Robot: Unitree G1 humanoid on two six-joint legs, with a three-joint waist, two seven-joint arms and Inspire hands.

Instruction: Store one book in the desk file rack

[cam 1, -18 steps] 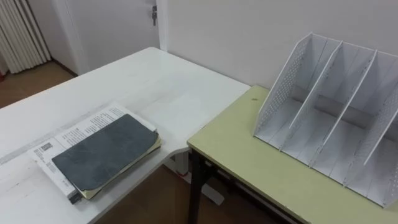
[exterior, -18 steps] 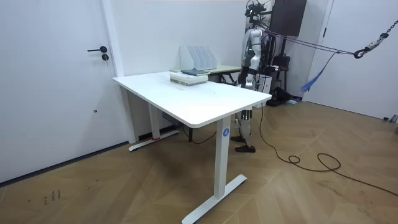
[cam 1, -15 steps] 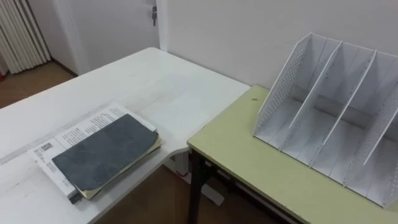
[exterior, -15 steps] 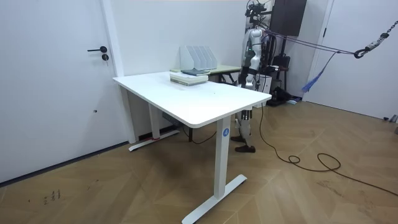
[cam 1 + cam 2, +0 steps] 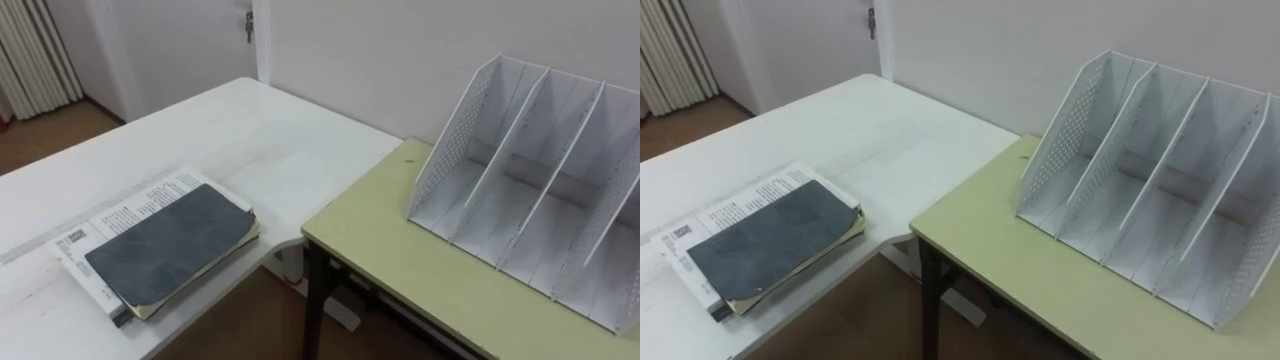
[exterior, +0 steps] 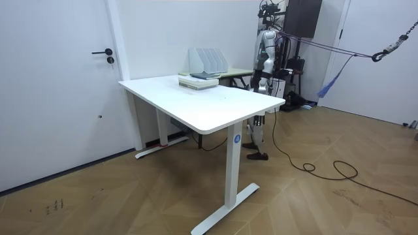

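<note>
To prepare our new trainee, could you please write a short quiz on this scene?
1. True or false: the rack already holds a book.
2. What tops the stack on the white table? A) a grey book B) a red folder C) a mug
3. Fill in: the rack stands on the ___ desk.
Key: 1 false; 2 A; 3 green.
</note>
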